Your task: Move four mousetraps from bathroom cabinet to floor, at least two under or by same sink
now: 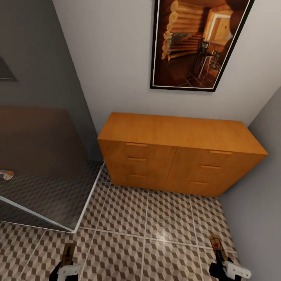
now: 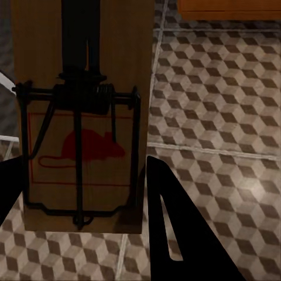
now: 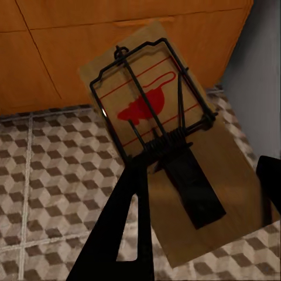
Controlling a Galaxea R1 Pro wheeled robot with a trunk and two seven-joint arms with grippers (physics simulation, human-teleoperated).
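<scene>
Where cube-tiled bathroom floor (image 1: pixel 156 218) meets wall, cabinet (image 1: pixel 175 156) w/ drawers shut.

Both arms reach forward, low over the floor. The left gripper (image 1: pixel 67 262) pinches a trap (image 1: pixel 69 251). The right gripper (image 1: pixel 223 260) pinches another trap (image 1: pixel 216 244).

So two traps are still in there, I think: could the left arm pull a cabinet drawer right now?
Probably not. The left end effector is shut on a mousetrap, and the cabinet sits across open floor tiles, drawers closed. It likely needs to set the trap down first.
</scene>
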